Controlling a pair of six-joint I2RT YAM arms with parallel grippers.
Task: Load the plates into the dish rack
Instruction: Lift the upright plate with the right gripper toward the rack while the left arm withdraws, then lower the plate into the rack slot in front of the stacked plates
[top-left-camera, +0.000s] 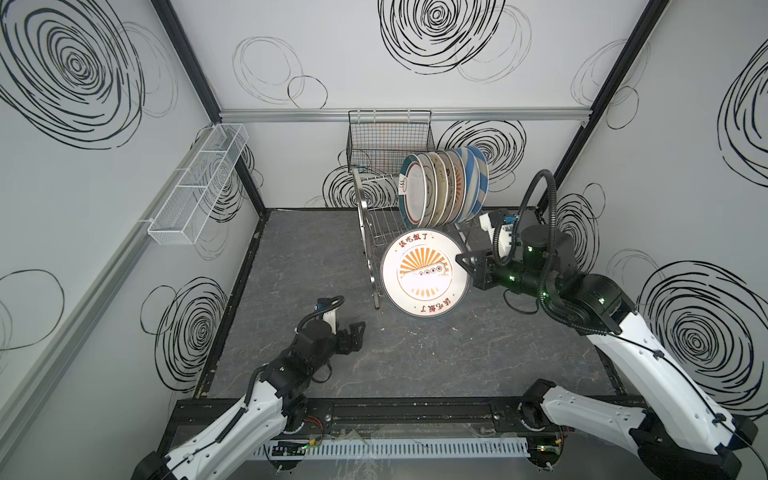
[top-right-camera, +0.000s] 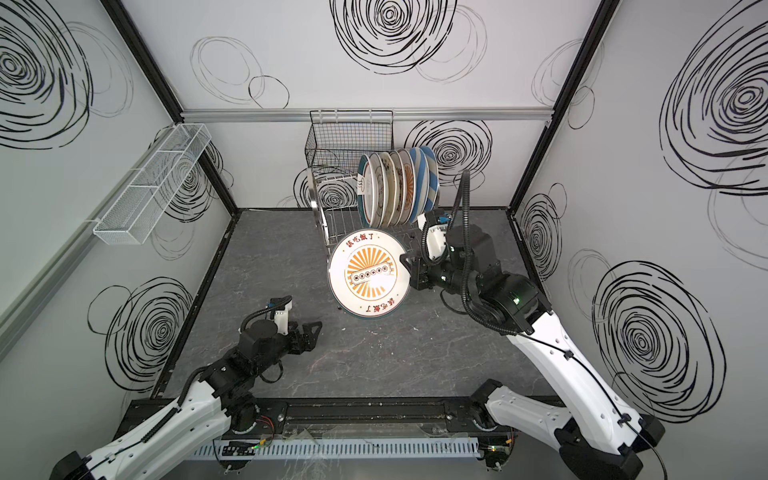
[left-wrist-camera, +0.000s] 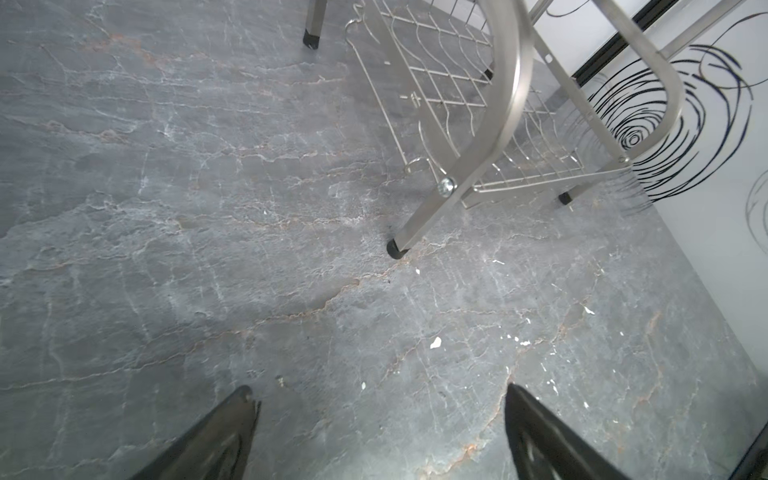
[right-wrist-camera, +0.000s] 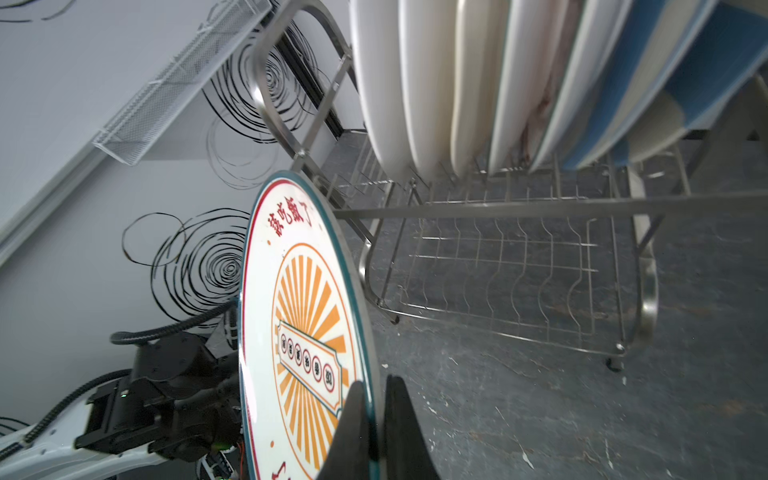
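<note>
– Right wrist view first, operator: your right gripper (right-wrist-camera: 375, 384) has its fingers pinching the rim of the sunburst plate (right-wrist-camera: 307, 299), one finger on the printed face and one on the back. The plate stands on edge in that grip, with the dish rack (right-wrist-camera: 519, 208) just behind it.

– Agreed, and I add this for you from both top views. You hold the sunburst plate (top-left-camera: 424, 274) in front of the rack's near-left leg, outside every slot, with its printed face turned up and toward the tabletop's front edge. Its upper rim is close by the rack's front rail. I cannot tell whether they touch, nor whether the lower rim meets the tabletop (top-left-camera: 415, 357).

– The rack itself stands at the tabletop's back edge, near the middle. The other plates (top-left-camera: 440, 187) stand on edge in its slotted top tier, packed side by side toward the rack's right end. The blue-striped ones are furthest right.

– Your left gripper (left-wrist-camera: 379, 388) hangs low over the tabletop toward its front-left corner, fingers spread wide apart. In the left wrist view the rack's near leg stands ahead of those fingers. In both top views your left gripper (top-right-camera: 311, 328) is well apart from the held plate.
</note>
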